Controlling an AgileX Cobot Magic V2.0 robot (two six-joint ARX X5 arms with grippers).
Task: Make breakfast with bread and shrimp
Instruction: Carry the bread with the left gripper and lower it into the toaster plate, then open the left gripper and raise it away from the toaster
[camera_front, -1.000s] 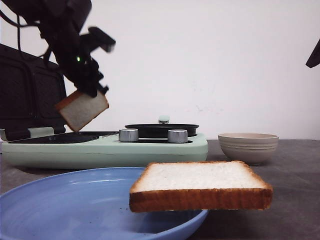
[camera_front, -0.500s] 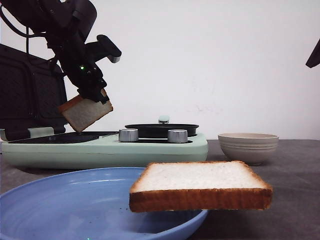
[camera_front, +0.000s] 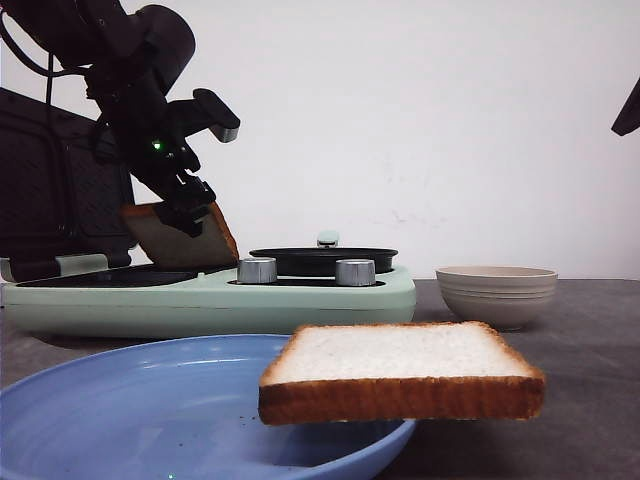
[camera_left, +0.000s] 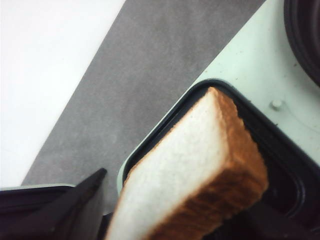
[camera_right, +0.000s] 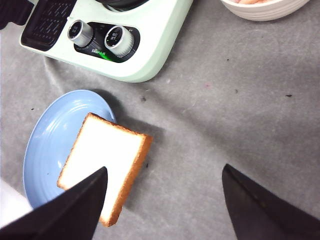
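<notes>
Front view: the left claw (camera_front: 190, 213) is clamped on a slice of bread (camera_front: 185, 243), tilted, its lower edge down at the dark grill plate (camera_front: 120, 275) of the mint-green cooker (camera_front: 210, 300). Beside the cooker stands a beige bowl (camera_front: 497, 294) on the grey counter (camera_front: 590, 380), with open room between them. A second slice (camera_front: 400, 372) overhangs the rim of the blue plate (camera_front: 150, 400).

Left wrist view: the held slice's crust corner hangs over the plate's black rim; whether it touches is hard to tell.

Right wrist view: the right claw (camera_right: 162, 200) has its fingers wide apart above bare counter beside the second slice; the bowl's contents look pinkish, possibly shrimp.
</notes>
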